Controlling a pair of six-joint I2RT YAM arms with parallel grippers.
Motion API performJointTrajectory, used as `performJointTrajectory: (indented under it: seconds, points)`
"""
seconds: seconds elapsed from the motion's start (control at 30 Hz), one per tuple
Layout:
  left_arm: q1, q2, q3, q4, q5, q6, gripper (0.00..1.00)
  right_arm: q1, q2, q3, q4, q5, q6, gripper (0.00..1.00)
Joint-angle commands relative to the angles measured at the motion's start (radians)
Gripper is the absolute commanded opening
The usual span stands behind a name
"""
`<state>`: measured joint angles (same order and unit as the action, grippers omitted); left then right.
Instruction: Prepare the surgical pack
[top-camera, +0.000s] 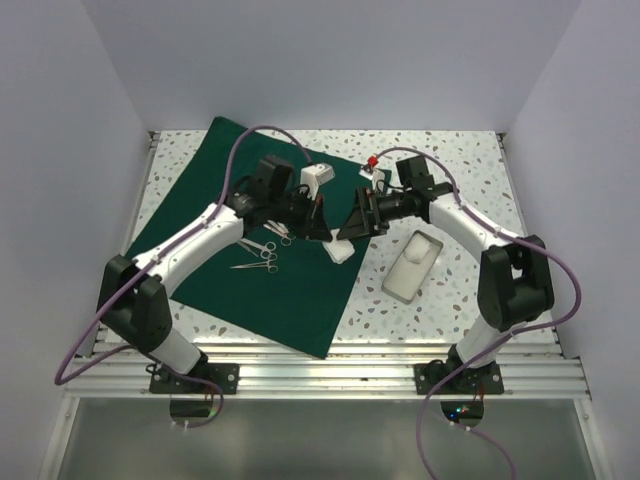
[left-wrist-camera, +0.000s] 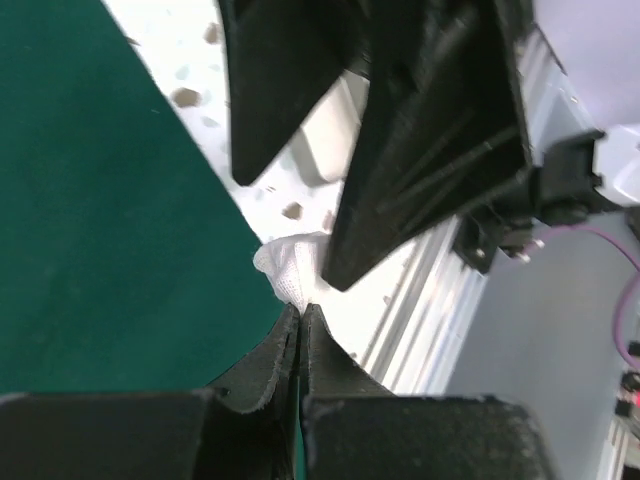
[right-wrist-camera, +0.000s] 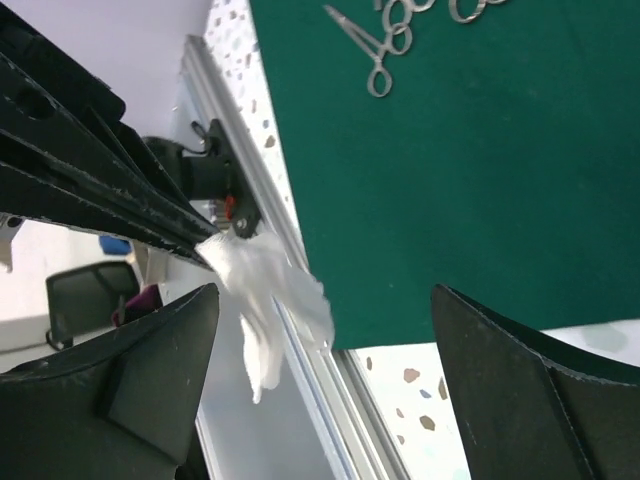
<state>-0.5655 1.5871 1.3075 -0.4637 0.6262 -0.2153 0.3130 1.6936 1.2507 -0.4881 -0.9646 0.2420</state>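
Note:
The dark green drape (top-camera: 250, 270) lies flat on the left half of the table. On it are steel scissors and forceps (top-camera: 262, 252), and one forceps (right-wrist-camera: 377, 58) shows in the right wrist view. My left gripper (left-wrist-camera: 301, 310) is shut on a corner of a white gauze square (left-wrist-camera: 288, 268), which hangs crumpled over the drape's right edge (top-camera: 340, 252). My right gripper (right-wrist-camera: 325, 292) faces it with its jaws open wide around the hanging gauze (right-wrist-camera: 262, 295), not touching it. A white tray (top-camera: 424, 247) holding more white gauze sits on the right.
A white block (top-camera: 318, 177) sits on my left wrist, and a small red-topped item (top-camera: 373, 162) on my right. Grey walls close in the speckled table (top-camera: 470, 170) on three sides. An aluminium rail (top-camera: 330, 360) runs along the near edge.

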Motion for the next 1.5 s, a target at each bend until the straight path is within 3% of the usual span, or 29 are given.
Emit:
performJointTrajectory:
  seconds: [0.0, 0.3, 0.47, 0.6, 0.67, 0.73, 0.77, 0.8, 0.87, 0.9, 1.0, 1.2, 1.3, 1.47]
  points:
    - [-0.007, -0.068, -0.057, -0.016, 0.134, 0.04, 0.0, 0.006, -0.071, -0.043, 0.104, -0.121, -0.012, 0.91]
    - [-0.013, -0.133, -0.106, -0.015, 0.165, 0.028, 0.0, 0.092, -0.147, -0.14, 0.128, -0.21, 0.002, 0.86]
    - [-0.013, -0.141, -0.105, -0.001, 0.173, 0.016, 0.0, 0.115, -0.167, -0.183, 0.115, -0.215, 0.014, 0.75]
    - [-0.013, -0.141, -0.106, -0.001, 0.175, 0.02, 0.0, 0.123, -0.18, -0.214, 0.137, -0.212, 0.037, 0.49]
    - [-0.014, -0.136, -0.106, -0.001, 0.179, 0.016, 0.0, 0.127, -0.18, -0.224, 0.135, -0.209, 0.04, 0.43]
    - [-0.013, -0.131, -0.105, 0.0, 0.187, 0.017, 0.0, 0.13, -0.178, -0.229, 0.134, -0.201, 0.042, 0.26]
    - [-0.013, -0.131, -0.103, 0.002, 0.187, 0.013, 0.0, 0.133, -0.178, -0.232, 0.132, -0.201, 0.045, 0.08]
    - [-0.014, -0.13, -0.102, 0.0, 0.187, 0.014, 0.0, 0.132, -0.178, -0.235, 0.134, -0.2, 0.046, 0.0]
    - [-0.01, -0.127, -0.096, 0.002, 0.175, 0.005, 0.03, 0.133, -0.184, -0.247, 0.149, -0.184, 0.072, 0.0]
    - [-0.005, -0.125, -0.094, 0.003, 0.167, 0.001, 0.23, 0.133, -0.187, -0.25, 0.154, -0.174, 0.083, 0.0]
    - [0.036, -0.127, -0.106, 0.0, 0.118, -0.021, 0.52, 0.127, -0.202, -0.273, 0.149, -0.109, 0.121, 0.0]
    - [0.194, -0.122, -0.108, -0.033, 0.0, -0.039, 0.61, 0.014, -0.291, -0.353, 0.091, 0.068, 0.195, 0.0]
    - [0.194, -0.096, -0.073, -0.104, -0.095, -0.009, 0.6, -0.124, -0.357, -0.399, 0.031, 0.136, 0.209, 0.0]
    - [0.194, -0.052, -0.096, -0.089, -0.079, 0.001, 0.57, -0.31, -0.393, -0.425, -0.066, 0.358, 0.198, 0.0]
